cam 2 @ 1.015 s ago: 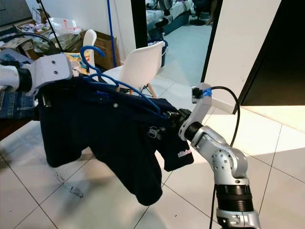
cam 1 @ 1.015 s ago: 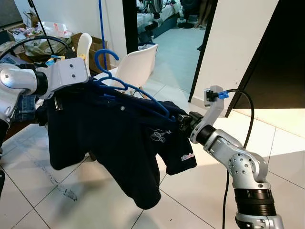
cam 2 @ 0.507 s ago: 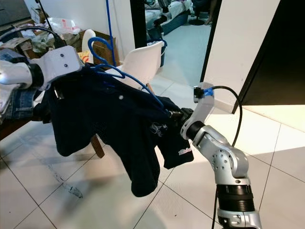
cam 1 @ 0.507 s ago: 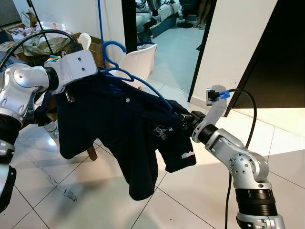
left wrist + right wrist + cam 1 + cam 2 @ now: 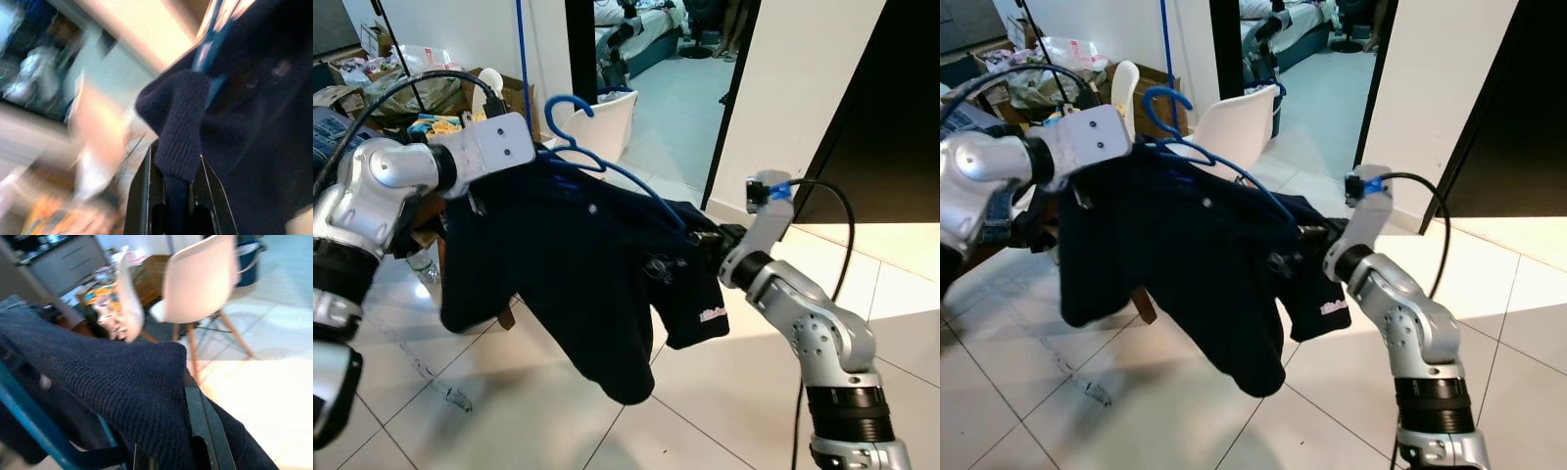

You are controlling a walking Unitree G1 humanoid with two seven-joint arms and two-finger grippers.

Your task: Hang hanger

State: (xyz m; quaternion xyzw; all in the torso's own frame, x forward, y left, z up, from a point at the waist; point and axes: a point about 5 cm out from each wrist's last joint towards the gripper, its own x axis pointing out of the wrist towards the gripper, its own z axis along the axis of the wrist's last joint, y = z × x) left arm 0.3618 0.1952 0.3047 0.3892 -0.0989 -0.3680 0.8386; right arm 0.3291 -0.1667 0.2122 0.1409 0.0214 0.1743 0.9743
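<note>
Navy shirt (image 5: pixel 578 274) on blue hanger (image 5: pixel 607 168) held aloft between both arms
Left gripper (image 5: pixel 176 196) and right gripper (image 5: pixel 171 450) each clenched on the collar; white chair (image 5: pixel 1234 127) and cluttered table (image 5: pixel 1009 78) behind, doorway (image 5: pixel 656 78) beyond

hanger (image 5: pixel 570 108) — blue | shirt (image 5: pixel 578 264) — dark navy, small white print | chair (image 5: pixel 1234 132) — white | floor (image 5: pixel 685 411) — white tiles

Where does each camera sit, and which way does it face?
Eye views: on the head, looking forward and down at the shirt on the blue hanger; both silver arms show.
Left wrist view: along the left gripper, clamped on shirt fabric.
Right wrist view: along the right gripper, toward a white chair.
All share the shirt.
</note>
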